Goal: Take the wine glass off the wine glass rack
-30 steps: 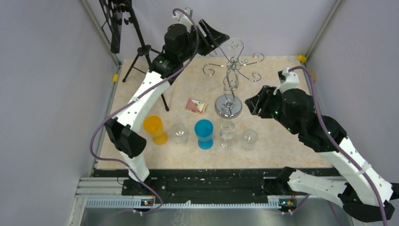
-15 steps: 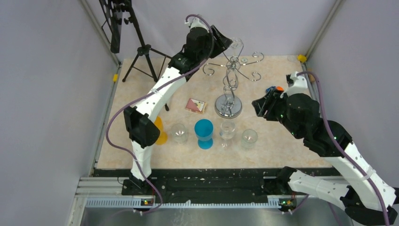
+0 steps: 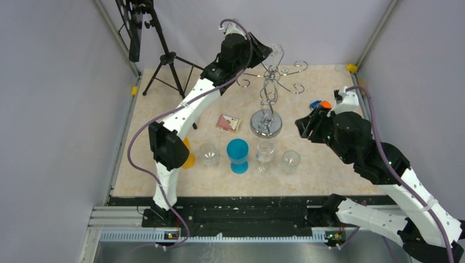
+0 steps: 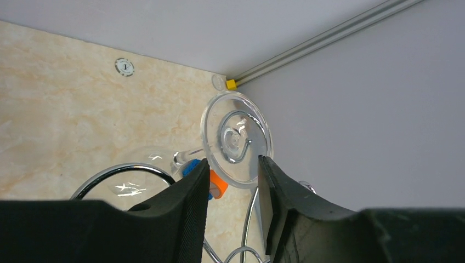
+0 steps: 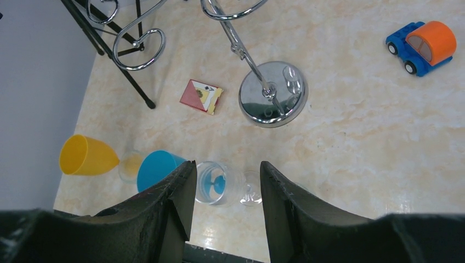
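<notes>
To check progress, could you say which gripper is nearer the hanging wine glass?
Left. The left gripper is at the foot of the wine glass; the right gripper hovers beside the rack base.

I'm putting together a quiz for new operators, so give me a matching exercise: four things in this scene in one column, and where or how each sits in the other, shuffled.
Things:
1. wine glass
2. toy car
3. blue cup
4. red card

Places:
A. lies flat, left of the rack's base
B. stands upright in the near row
C. hangs upside down from the rack
D. sits right of the rack's base

Pairs: 1-C, 2-D, 3-B, 4-A
</notes>
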`<state>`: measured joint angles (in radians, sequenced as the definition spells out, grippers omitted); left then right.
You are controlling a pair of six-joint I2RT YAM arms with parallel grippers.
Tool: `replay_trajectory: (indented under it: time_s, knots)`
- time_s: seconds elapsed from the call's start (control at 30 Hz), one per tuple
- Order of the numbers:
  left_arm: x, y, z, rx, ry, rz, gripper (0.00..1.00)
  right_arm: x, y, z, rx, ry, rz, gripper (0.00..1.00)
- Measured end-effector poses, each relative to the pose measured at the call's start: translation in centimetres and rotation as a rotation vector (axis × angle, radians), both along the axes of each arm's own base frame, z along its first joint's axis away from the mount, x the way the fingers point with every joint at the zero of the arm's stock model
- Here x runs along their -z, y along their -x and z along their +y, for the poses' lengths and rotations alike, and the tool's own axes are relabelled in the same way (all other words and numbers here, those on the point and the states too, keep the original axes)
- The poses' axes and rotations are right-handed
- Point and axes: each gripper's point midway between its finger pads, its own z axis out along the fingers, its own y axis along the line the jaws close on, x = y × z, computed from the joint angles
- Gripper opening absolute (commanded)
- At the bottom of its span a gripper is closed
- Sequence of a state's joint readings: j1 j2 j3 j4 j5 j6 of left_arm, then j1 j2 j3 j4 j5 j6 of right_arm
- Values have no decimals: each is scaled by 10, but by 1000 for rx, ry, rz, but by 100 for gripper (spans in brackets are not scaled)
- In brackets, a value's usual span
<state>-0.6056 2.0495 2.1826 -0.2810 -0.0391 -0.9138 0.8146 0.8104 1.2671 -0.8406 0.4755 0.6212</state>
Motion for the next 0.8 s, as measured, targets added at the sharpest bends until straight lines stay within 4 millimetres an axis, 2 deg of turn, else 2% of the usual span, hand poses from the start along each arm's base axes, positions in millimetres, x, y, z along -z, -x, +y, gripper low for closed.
replay_trajectory:
  time_s: [0.2, 0.4, 0.5, 0.6, 0.8]
  knots:
    - [-3, -1, -8, 25, 42, -1, 39, 10, 3, -4, 7, 9, 6, 47]
    - [-9, -1, -16, 60, 145, 24, 18, 5, 7, -3, -17, -18, -8, 47]
    - [-12, 0, -17, 69, 176, 30, 11, 2, 9, -4, -22, -31, -15, 46]
    - [-13, -1, -18, 71, 190, 31, 12, 0, 10, -4, -24, -44, -23, 46]
    - [-4, -5, -15, 60, 218, 67, 26, -3, 10, -3, -24, -58, -32, 46]
